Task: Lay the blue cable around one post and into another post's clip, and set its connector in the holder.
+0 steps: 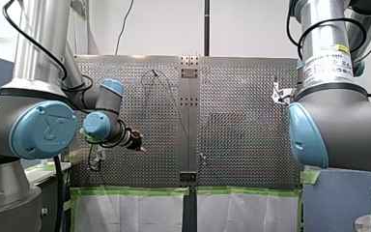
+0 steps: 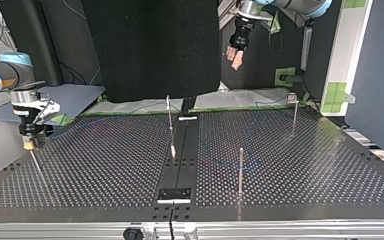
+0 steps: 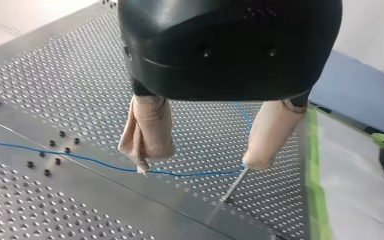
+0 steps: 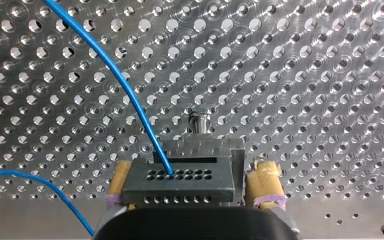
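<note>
- There is one blue cable (image 4: 130,95), one connector (image 4: 180,186), two grippers, and four posts on the perforated table (image 2: 95,170).
- In the top view my right gripper (image 4: 192,181) sits well to the left of the dark centre strip (image 2: 182,155). Its jaws are closed on the black connector, and the cable enters the connector's upper row of holes.
- My left gripper (image 2: 234,59) hangs in the air beyond the strip's far end, to its right. Its beige-padded jaws stand apart and hold nothing.
- The top view shows all four posts:
  - a slim post (image 2: 169,120) at the strip's left edge;
  - a bare post (image 2: 240,170) to the strip's right;
  - a clip-headed post (image 2: 294,112) further right and further back;
  - a thin leaning post (image 2: 36,162) far to the strip's left, under my right gripper.
- The left wrist view shows the cable lying flat on the table. It crosses the strip and runs under both fingers to an upright post (image 3: 232,186) just beside one fingertip.
- Only the right wrist view shows the connector's two rows of holes and a second run of cable beside the gripper.
</note>
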Robot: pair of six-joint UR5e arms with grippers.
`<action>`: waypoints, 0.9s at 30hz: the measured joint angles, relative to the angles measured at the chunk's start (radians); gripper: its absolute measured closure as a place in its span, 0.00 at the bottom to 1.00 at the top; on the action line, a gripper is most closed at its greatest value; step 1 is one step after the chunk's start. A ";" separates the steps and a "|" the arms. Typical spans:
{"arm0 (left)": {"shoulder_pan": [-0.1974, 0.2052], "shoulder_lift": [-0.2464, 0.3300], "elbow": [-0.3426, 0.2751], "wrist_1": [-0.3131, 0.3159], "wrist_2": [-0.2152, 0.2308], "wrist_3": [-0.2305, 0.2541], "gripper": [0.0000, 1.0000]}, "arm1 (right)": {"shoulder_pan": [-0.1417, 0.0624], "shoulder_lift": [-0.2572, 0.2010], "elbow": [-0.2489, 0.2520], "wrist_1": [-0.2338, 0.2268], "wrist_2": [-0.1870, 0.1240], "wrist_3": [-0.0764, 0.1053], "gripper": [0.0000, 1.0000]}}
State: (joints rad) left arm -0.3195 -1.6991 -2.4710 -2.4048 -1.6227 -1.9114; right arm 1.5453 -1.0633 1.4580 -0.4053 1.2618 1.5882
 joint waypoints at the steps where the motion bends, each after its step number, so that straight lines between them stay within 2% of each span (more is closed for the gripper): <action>1: 0.000 0.000 0.000 0.008 0.000 0.000 0.00 | 0.000 0.000 0.000 0.000 0.000 0.000 0.00; 9: 0.000 -0.001 0.000 0.087 0.000 0.027 0.00 | 0.000 0.000 0.000 0.000 0.000 0.000 0.00; 20: 0.001 -0.001 0.000 0.212 -0.005 0.147 0.00 | 0.000 0.000 0.000 0.000 0.000 0.000 0.00; 27: 0.003 -0.001 0.000 0.284 -0.006 0.207 0.00 | 0.000 0.000 0.000 0.000 0.000 0.000 0.00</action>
State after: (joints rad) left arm -0.3168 -1.7001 -2.4712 -2.1204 -1.6283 -1.7042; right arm 1.5453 -1.0633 1.4580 -0.4052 1.2618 1.5882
